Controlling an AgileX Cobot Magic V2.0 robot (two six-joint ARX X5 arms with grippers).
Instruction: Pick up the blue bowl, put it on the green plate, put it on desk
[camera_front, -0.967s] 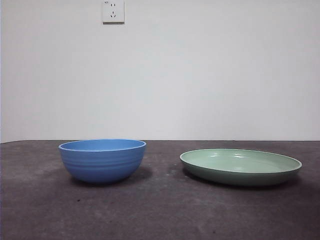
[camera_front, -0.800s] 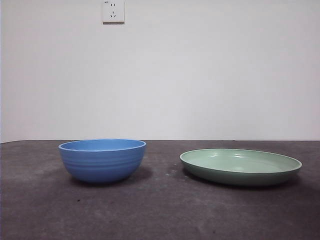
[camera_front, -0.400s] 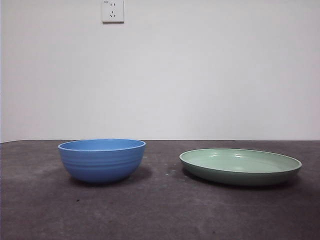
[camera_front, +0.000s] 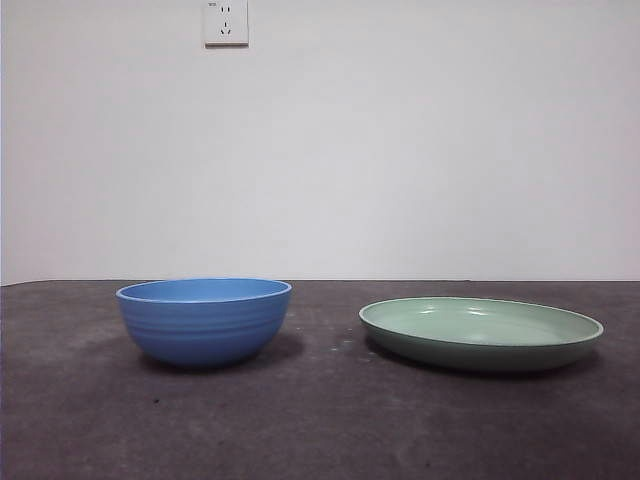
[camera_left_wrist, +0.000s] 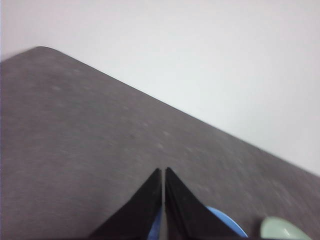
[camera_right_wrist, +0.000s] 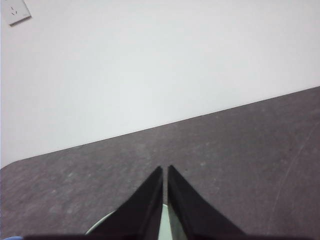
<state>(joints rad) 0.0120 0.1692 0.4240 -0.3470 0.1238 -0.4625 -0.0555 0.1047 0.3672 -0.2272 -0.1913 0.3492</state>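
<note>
We see the desk (camera_front: 320, 420) filling the lower frame of the front view. The plate (camera_front: 481, 333) sits lower right, the bowl (camera_front: 204, 320) lower left, well apart, both resting on the desk. A wall socket (camera_front: 226, 22) shows upper left. The left gripper (camera_left_wrist: 163, 172) and right gripper (camera_right_wrist: 165, 170) each show jaws pressed together, holding nothing.

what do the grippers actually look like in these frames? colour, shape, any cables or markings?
Only the jaws show, in the wrist views. The left gripper and right gripper look alike: two plain matte black jaws, broad at the base and tapering to sharp tips like a pair of wedges, with a thin slit between them. No cables, labels or markings are visible. The front view shows no arm at all.
</note>
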